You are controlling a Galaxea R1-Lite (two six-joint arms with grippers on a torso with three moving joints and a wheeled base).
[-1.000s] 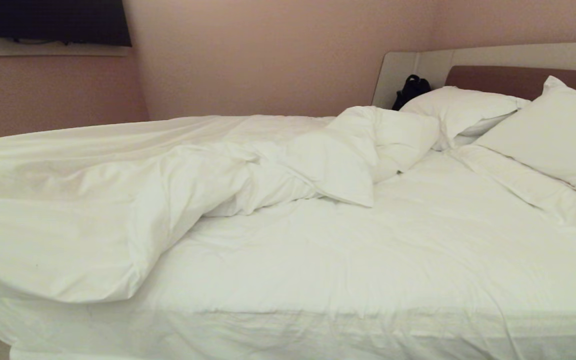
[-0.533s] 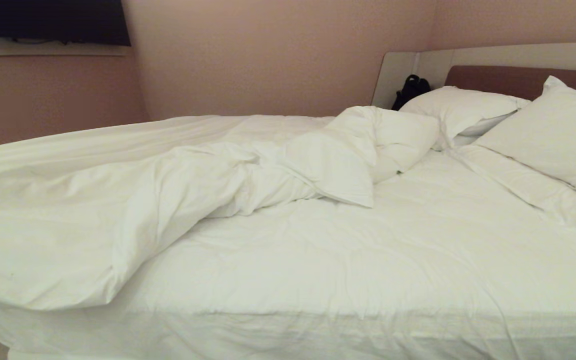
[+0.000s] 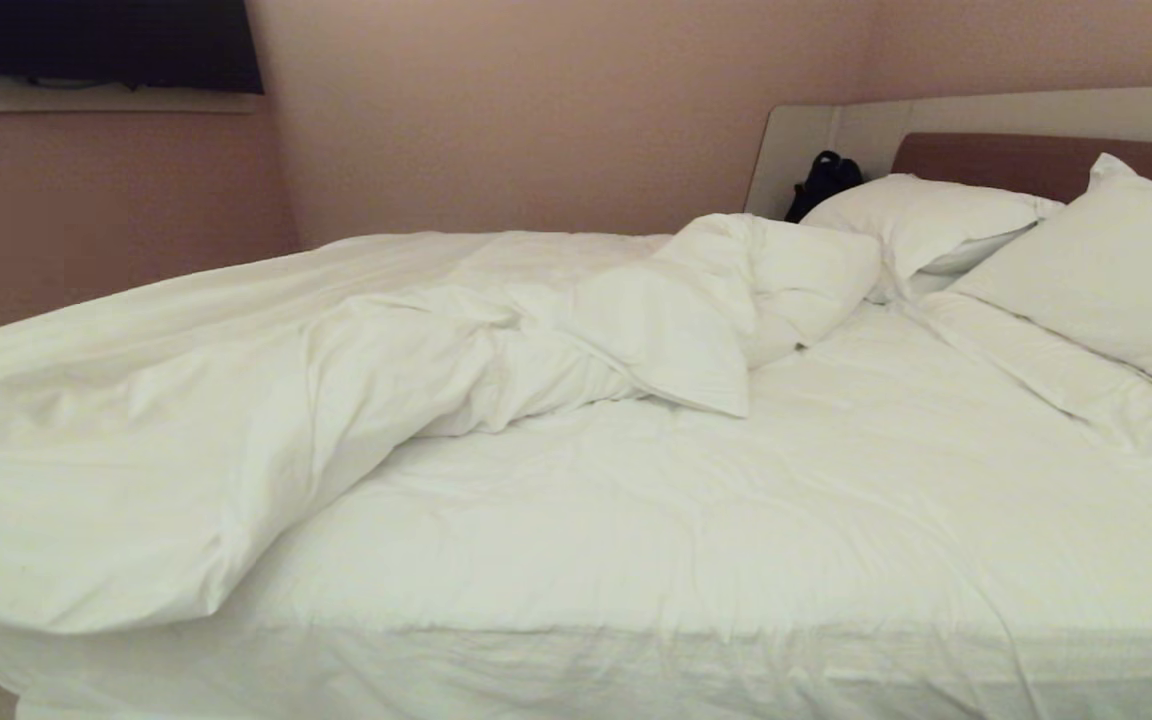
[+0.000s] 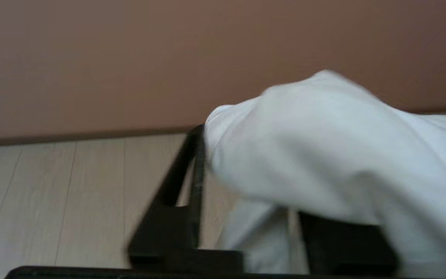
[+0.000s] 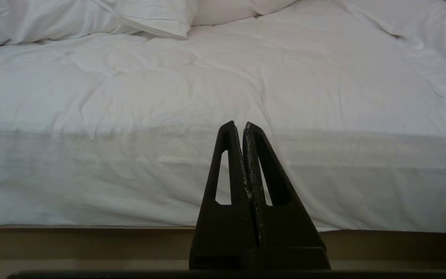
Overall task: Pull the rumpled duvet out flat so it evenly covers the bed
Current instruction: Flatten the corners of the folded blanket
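Note:
The white duvet [image 3: 236, 430] lies bunched over the left and far side of the bed [image 3: 736, 520], its rumpled end folded back near the pillows, and the sheet on the near right is bare. Neither arm shows in the head view. In the left wrist view my left gripper [image 4: 242, 133] stands open beside the bed, above the floor. One dark finger [image 4: 192, 166] is bare and a fold of the duvet [image 4: 323, 155] drapes over the other. My right gripper [image 5: 243, 124] is shut and empty, parked in front of the mattress side [image 5: 130, 174].
Two white pillows [image 3: 921, 215] [image 3: 1126, 260] lean against the headboard [image 3: 986, 160], with a black bag [image 3: 821, 180] in the corner behind them. A dark screen [image 3: 106, 45] hangs on the far wall. Pale wood floor [image 4: 52, 193] runs along the bed's left side.
The left part of the duvet has sunk and its near edge has slid lower towards the front left. The rest of the bed is unchanged.

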